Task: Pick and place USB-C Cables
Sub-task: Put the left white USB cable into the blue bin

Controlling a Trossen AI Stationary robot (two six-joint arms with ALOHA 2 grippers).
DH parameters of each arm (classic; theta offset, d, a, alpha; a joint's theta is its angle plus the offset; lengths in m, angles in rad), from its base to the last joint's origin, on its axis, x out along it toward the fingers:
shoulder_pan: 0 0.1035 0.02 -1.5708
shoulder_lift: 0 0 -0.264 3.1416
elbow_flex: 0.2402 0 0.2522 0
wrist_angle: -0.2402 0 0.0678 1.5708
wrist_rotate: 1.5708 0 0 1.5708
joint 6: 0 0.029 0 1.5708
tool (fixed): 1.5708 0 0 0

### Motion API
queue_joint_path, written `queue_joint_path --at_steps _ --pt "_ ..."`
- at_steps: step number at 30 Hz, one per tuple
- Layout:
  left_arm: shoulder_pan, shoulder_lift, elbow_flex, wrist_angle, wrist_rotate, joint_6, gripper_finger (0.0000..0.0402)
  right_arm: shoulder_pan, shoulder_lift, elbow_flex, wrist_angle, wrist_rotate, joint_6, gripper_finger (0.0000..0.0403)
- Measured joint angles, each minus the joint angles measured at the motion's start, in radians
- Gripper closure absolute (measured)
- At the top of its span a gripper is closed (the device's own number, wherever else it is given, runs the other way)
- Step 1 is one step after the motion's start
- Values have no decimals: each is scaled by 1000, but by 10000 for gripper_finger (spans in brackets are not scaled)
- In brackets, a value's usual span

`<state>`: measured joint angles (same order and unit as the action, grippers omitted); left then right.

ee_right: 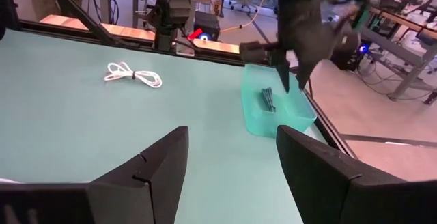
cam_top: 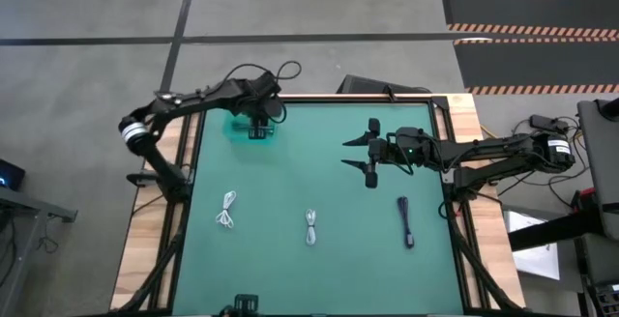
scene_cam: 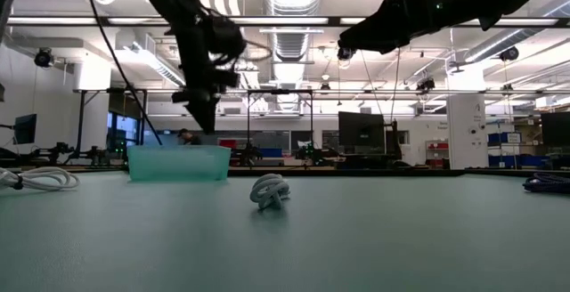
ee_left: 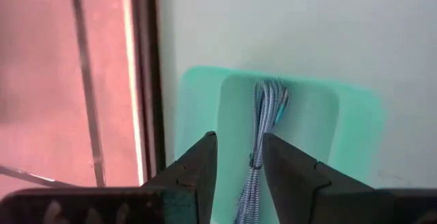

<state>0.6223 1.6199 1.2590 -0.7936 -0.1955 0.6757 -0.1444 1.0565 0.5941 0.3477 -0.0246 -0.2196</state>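
On the smooth matte green bench (cam_top: 319,191), the left hand (ee_left: 239,157) hung over the translucent teal bin (cam_top: 250,127), its dark wedge-shaped fingers apart. Directly below them a grey-teal cable (ee_left: 265,125), a slim straight braided bundle, lay inside the bin, free of both fingers. Nearer the front edge, a looped white cable (cam_top: 227,211) lay left, a second white cable (cam_top: 310,227) sat mid-bench, and a thin dark blue cable (cam_top: 405,220) lay right. The right hand (cam_top: 370,153) hovered with fingers spread wide and empty, just beyond the dark blue cable.
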Motion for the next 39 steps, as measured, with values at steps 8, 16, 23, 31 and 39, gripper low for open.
queue_joint_path --at_steps 8,16,23,31,39 --pt "-111 -137 -11 4 51 -256 301 0 0 0 0 0 13 188" --pt "-260 -217 -45 27 64 -506 301 0 0 0 -1 0 47 188" --pt "-406 -231 -92 25 65 -689 301 0 0 0 -1 0 43 188" --pt "-572 -231 -143 24 65 -920 301 0 0 17 2 0 13 188" --pt "-704 -230 -206 19 66 -1241 301 0 0 49 0 0 -62 188"
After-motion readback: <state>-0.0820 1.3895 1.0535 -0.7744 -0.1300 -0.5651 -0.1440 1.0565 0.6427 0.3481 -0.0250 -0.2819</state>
